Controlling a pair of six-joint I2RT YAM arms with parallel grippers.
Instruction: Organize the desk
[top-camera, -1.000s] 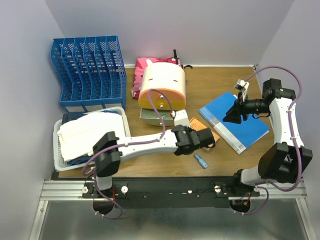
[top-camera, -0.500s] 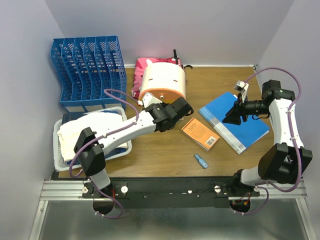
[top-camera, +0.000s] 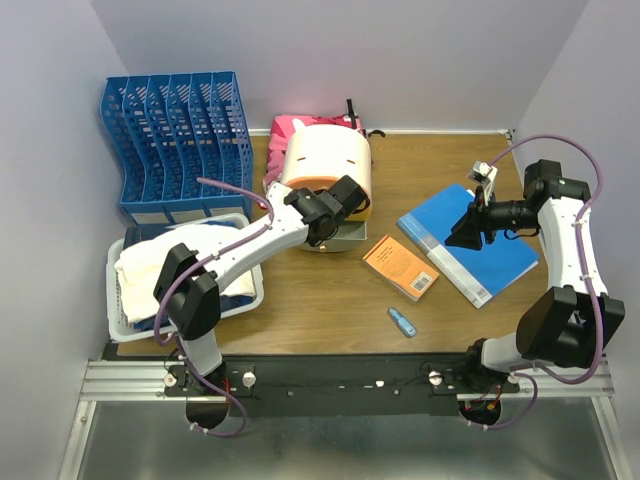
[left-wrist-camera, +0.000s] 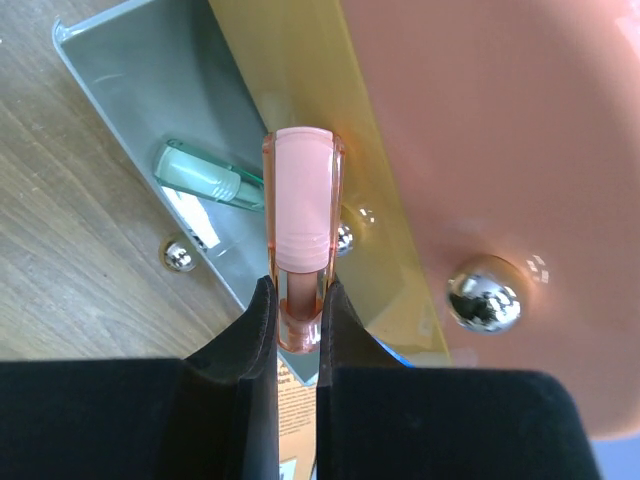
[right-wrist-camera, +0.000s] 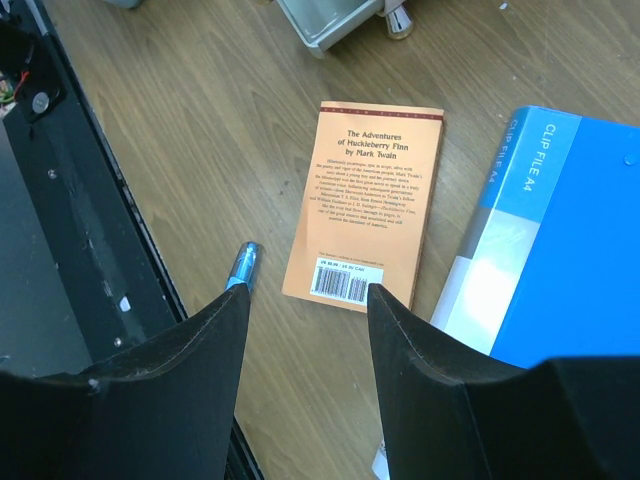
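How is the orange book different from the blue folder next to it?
The orange book is smaller; the blue folder is much bigger. The book's cover shows the title The Adventures of Huckleberry Finn and a barcode; the folder's says CLIP FILE A4. The book is mostly orange; the folder has a paler band. Both lie flat on the desk, side by side.
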